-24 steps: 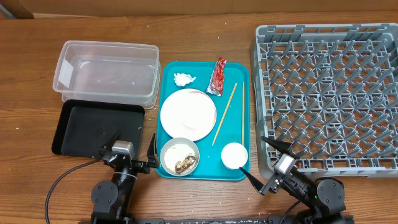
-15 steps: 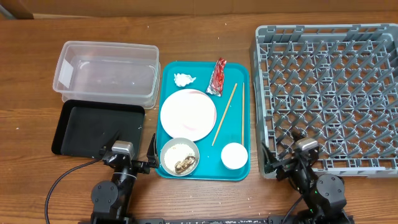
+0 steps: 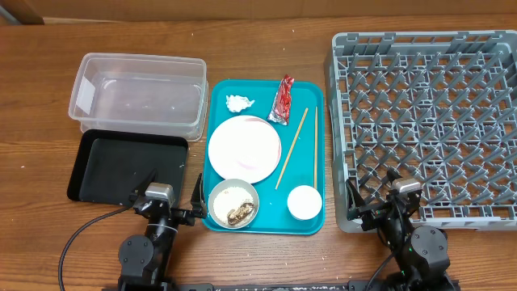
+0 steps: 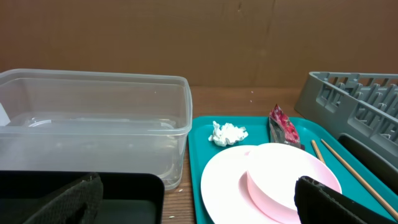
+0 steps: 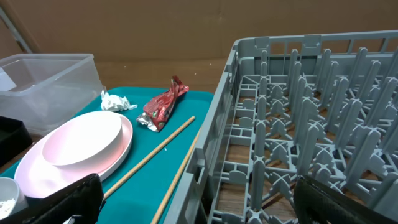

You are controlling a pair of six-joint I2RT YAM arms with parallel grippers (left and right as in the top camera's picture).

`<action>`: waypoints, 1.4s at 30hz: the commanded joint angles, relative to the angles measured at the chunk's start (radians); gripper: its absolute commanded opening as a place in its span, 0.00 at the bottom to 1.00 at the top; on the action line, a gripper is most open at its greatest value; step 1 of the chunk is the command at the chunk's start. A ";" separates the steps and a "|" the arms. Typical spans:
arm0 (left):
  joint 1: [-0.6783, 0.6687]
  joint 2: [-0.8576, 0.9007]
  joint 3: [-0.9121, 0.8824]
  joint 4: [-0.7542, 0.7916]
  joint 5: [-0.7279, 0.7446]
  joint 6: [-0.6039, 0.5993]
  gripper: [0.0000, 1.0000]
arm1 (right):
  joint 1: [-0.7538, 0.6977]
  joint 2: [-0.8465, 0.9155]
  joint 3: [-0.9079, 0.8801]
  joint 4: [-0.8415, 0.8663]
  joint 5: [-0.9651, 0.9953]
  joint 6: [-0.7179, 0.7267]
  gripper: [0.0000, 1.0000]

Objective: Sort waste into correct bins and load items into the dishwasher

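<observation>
My left end effector [image 4: 199,208] and right end effector [image 5: 199,202] are both released, holding nothing. Plate [image 3: 244,149], bowl [image 3: 233,204], cup [image 3: 304,202], tissue [image 3: 238,103] and wrapper [image 3: 283,99] lie on the teal tray [image 3: 260,93], between tub [image 3: 139,89] and rack [image 3: 424,121].

A teal serving tray [image 3: 271,212] lies on the wooden desk [image 3: 258,40], about midway along its near edge. Brown cardboard [image 4: 186,37] stands behind the far edge.
</observation>
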 commanded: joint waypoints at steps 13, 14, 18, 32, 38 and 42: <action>0.006 -0.008 -0.003 0.020 0.200 -0.223 1.00 | 0.001 -0.009 0.004 -0.012 0.021 0.023 1.00; 0.006 -0.008 -0.003 0.021 0.217 -0.223 1.00 | 0.001 -0.009 0.004 -0.011 0.021 0.023 1.00; 0.006 -0.008 -0.003 0.027 0.294 -0.223 1.00 | 0.001 -0.009 0.004 -0.011 0.021 0.023 1.00; 0.006 -0.007 0.093 -0.011 0.388 -0.223 1.00 | 0.001 -0.006 0.050 0.053 -0.074 0.081 1.00; 0.006 0.119 0.316 -0.220 0.366 -0.207 1.00 | 0.001 0.172 0.276 -0.078 -0.078 0.124 1.00; 0.003 0.303 0.470 -0.356 0.377 -0.208 1.00 | 0.001 0.389 0.464 -0.234 -0.077 0.124 1.00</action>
